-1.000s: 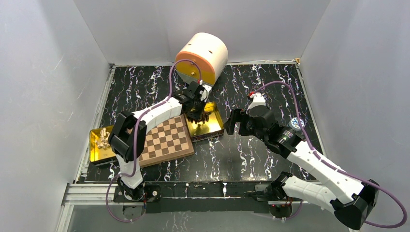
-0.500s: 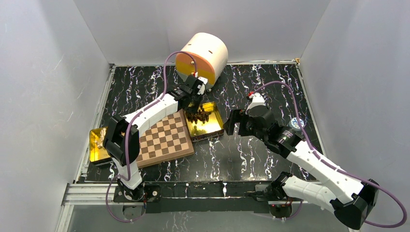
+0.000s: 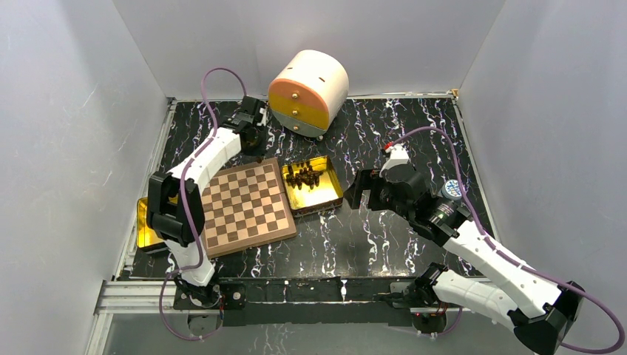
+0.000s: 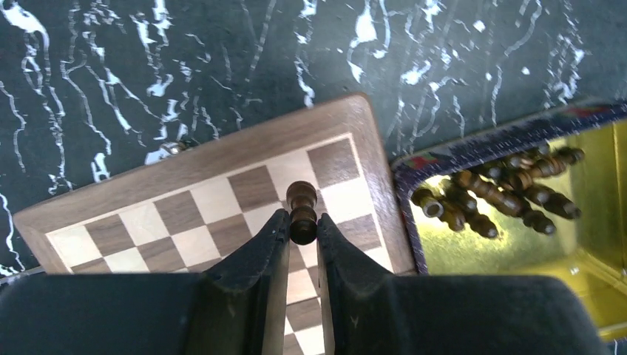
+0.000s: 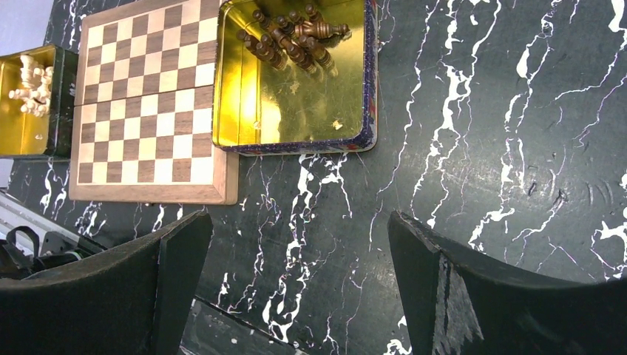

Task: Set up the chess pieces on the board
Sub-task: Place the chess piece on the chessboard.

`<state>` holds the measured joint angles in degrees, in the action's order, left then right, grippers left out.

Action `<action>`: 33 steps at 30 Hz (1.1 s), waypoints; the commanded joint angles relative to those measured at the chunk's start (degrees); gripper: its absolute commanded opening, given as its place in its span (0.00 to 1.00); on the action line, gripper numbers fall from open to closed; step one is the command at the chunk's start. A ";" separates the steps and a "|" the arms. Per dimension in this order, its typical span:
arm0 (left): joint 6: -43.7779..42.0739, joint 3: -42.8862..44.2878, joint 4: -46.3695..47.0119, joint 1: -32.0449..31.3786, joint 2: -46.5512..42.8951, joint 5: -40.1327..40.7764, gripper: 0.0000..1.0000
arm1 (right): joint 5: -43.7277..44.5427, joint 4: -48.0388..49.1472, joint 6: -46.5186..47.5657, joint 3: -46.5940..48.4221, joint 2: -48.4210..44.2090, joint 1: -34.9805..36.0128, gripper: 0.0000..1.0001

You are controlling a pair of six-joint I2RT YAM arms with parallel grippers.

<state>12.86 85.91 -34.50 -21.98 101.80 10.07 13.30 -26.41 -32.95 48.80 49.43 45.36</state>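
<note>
Board (image 3: 244, 207), one; left jaws pinch one chess piece (image 4: 302, 213); right jaws spread wide

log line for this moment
left hand: shut on dark piece, near board corner | right hand: open | other dark pieces in gold tin

Black white-veined tabletop (image 3: 384, 244) between plain pale walls (image 3: 74, 148)

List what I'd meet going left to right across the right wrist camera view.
First a gold tin of pale pieces → the board → second gold tin holding the dark chess pieces → black marbled table.
</note>
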 commanded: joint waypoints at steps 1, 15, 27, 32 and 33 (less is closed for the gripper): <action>1.05 3.18 -0.48 1.46 0.98 -0.16 0.13 | 0.39 1.13 0.52 -0.24 -0.83 -0.02 0.99; -0.22 4.50 0.34 1.85 7.04 -5.03 0.13 | 1.39 0.56 -0.05 -0.63 -1.72 -0.04 0.99; -0.66 1.63 1.26 1.85 6.94 -5.12 0.13 | 1.14 0.77 -0.62 -0.76 -1.04 -0.01 0.99; -0.73 1.25 1.33 1.85 7.23 -5.43 0.14 | 1.30 0.60 -0.62 -0.92 -1.04 -0.02 0.99; -0.71 1.13 1.36 1.84 7.22 -5.46 0.14 | 1.37 0.58 -0.61 -0.95 -1.07 -0.05 0.99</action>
<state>12.58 87.53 -33.04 -19.99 109.45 5.26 13.56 -27.00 -33.04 47.90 48.49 45.34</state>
